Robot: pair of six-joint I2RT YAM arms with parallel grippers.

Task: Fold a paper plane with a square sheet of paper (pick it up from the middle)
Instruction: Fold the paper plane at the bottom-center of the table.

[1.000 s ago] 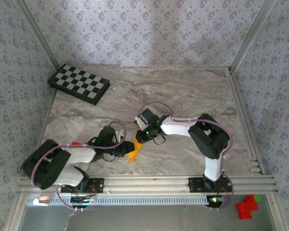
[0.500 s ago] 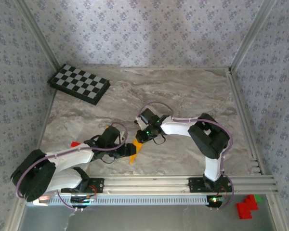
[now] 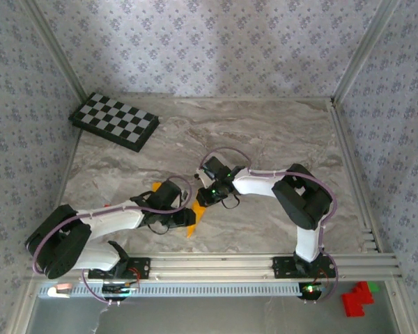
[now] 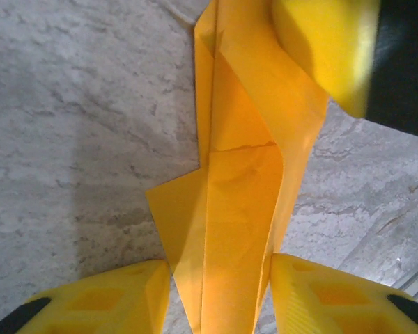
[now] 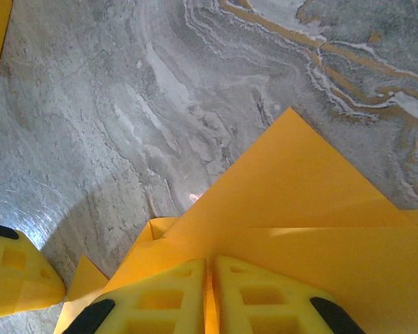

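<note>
Marble tabletop [image 3: 265, 132], fold under way.
My right end effector [image 5: 210, 268] pinches the creased paper sheet [image 4: 244, 209] to anchor it; my left end effector [image 4: 219, 278], spread, straddles the sheet, probably for creasing.

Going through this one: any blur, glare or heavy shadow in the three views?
Top external: sharp and evenly lit, a paler patch on the back wall; the folded paper looks tiny. Left wrist: paper creases readable, the right gripper's finger at top right blurred and bright, soft shadow on the table. Right wrist: sharp, with a pale sheen on the table at lower left.
</note>
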